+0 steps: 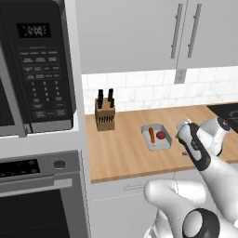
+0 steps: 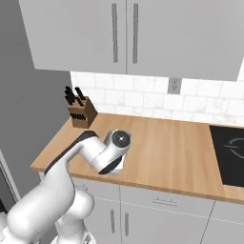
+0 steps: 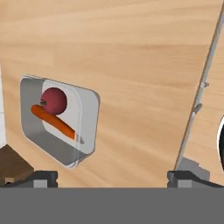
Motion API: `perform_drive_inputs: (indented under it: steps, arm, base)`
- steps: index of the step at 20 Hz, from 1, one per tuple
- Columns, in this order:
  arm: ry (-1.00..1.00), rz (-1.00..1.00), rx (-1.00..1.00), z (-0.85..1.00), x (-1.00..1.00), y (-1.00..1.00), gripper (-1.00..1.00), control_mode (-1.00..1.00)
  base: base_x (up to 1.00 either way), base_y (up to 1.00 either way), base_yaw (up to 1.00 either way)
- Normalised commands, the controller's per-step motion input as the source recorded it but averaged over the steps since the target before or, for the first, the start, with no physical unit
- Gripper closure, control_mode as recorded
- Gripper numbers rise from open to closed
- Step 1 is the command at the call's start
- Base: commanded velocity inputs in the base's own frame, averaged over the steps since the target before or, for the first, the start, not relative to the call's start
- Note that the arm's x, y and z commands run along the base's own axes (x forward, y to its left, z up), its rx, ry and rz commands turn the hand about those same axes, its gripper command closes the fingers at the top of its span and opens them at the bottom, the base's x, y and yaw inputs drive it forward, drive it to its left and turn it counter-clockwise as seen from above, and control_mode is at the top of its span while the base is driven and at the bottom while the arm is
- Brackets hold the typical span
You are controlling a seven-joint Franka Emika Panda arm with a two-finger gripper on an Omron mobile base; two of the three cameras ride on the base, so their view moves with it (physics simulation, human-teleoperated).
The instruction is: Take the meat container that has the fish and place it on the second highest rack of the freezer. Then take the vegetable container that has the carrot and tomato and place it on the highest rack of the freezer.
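Resting on the wooden surface (image 1: 121, 158) about midway between its front and back, the silver-grey tray (image 1: 156, 137) holds a carrot (image 1: 151, 135) and a tomato (image 1: 161, 135) side by side. In the left base view the tray lies to the right of a knife block (image 1: 104, 116), which stands by the tiled back wall close to the surface's left end. The white arm (image 1: 204, 153) reaches over the surface just right of the tray, its wrist above the wood near the front edge.

In the hand view the fingers (image 3: 112, 177) are spread wide with nothing between them; their two dark tips sit far apart at the bottom of the view, over bare wood. The tray (image 3: 87, 113) lies to the left of the gap between them, apart from both tips. Inside it the tomato (image 3: 54, 100) touches the carrot (image 3: 53, 122), which runs slantwise along the tray's floor. A brown corner of the knife block (image 3: 12, 166) shows beside the tray.

In the right base view the arm's wrist (image 2: 112, 152) covers most of the tray, and the knife block (image 2: 81, 112) stands at the surface's back left corner. A black cooktop (image 2: 228, 155) is set into the right end of the surface (image 2: 176, 147).
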Motion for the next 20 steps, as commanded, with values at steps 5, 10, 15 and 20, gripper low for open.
perform_drive_inputs:
  steps: [5, 10, 15, 20]
  arm:
    - [0.04, 0.06, 0.01, -0.07, 0.37, 0.0, -1.0, -1.0]
    - [0.03, 0.04, 0.0, -0.25, 0.32, 0.03, -1.0, -1.0]
    - [0.04, 0.0, 0.0, -0.38, 0.39, 0.13, -1.0, -1.0]
    - [0.06, 0.0, 0.0, -0.46, 0.49, 0.17, -1.0, -1.0]
  base:
    - [0.0, 0.0, 0.0]
    - [0.0, 0.0, 0.0]
    - [0.0, 0.0, 0.0]
    - [0.0, 0.0, 0.0]
